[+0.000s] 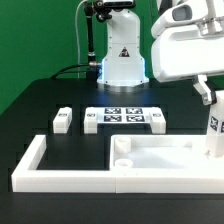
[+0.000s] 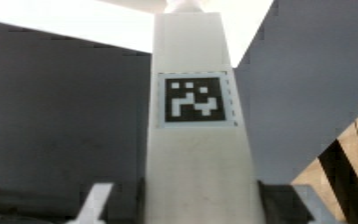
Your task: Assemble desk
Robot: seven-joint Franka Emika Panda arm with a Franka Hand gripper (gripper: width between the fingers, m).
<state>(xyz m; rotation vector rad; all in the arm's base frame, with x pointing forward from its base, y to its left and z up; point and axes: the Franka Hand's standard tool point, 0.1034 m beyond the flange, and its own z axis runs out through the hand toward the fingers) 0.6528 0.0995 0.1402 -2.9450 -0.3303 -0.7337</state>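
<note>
The white desk tabletop (image 1: pixel 165 156) lies flat inside the corner of the border wall, with round sockets (image 1: pixel 122 146) showing at its end on the exterior view's left. My gripper (image 1: pixel 206 97) is shut on a white block leg (image 1: pixel 214 130) and holds it upright over the tabletop's end on the exterior view's right. I cannot tell if the leg's lower end touches the tabletop. In the wrist view the leg (image 2: pixel 195 140) fills the middle, its square tag (image 2: pixel 195 101) facing the camera, held between my gripper (image 2: pixel 190 206) fingers (image 2: pixel 101 201). Another leg (image 1: pixel 63 120) lies loose on the table.
The marker board (image 1: pixel 122 118) lies mid-table in front of the robot base (image 1: pixel 122 62). The long white U-shaped border wall (image 1: pixel 62 172) runs along the front and up the exterior view's left side. The table surface is black.
</note>
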